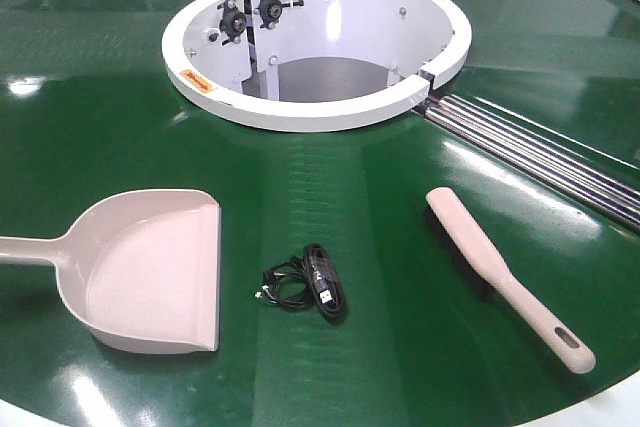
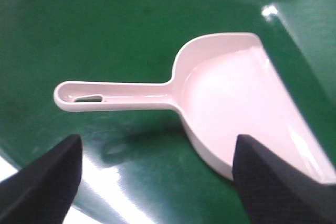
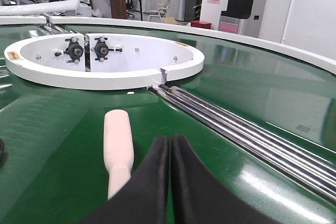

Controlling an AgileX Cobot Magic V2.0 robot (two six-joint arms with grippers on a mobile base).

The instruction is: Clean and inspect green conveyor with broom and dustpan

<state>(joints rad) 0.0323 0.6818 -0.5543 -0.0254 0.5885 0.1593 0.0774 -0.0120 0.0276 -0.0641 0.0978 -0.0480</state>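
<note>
Glossy green conveyor (image 1: 330, 197); smooth plastic dustpan (image 1: 150, 272); polished metal rails (image 1: 540, 152).

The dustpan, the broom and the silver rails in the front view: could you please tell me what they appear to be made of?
The dustpan: apparently moulded pinkish-beige plastic, smooth, faintly glossy, one seamless piece. The broom: matte beige plastic back; dark bristles beneath, fibre unclear. The rails: probably polished metal, judging by their bright mirror-like streaks.
</note>
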